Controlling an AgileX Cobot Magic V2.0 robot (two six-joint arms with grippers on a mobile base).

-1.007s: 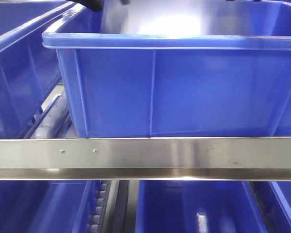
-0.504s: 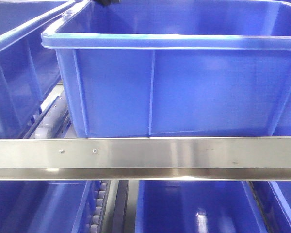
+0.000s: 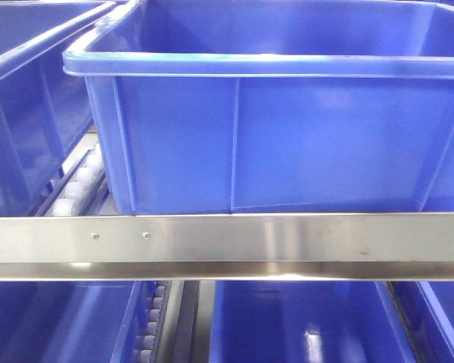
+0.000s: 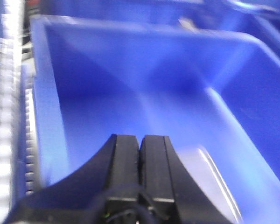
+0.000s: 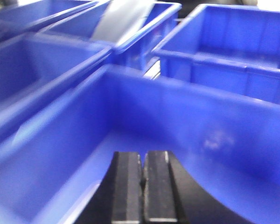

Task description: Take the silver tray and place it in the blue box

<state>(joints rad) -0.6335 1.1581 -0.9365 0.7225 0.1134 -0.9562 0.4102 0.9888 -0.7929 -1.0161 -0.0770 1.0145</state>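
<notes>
The left hand [image 4: 140, 144] and the right hand [image 5: 142, 163] both have their fingers pressed together, holding nothing, above the blue box [image 3: 272, 144]. The silver tray [image 4: 210, 172] lies on the box floor, at about 4 o'clock from the left hand.

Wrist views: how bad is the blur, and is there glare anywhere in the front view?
Left wrist view: heavy motion blur; the large deep blue plastic crate is smeared, the left gripper stays sharp. Right wrist view: milder blur, right gripper crisp. Front view: sharp, with soft glare streaks on the brushed steel rail.
</notes>
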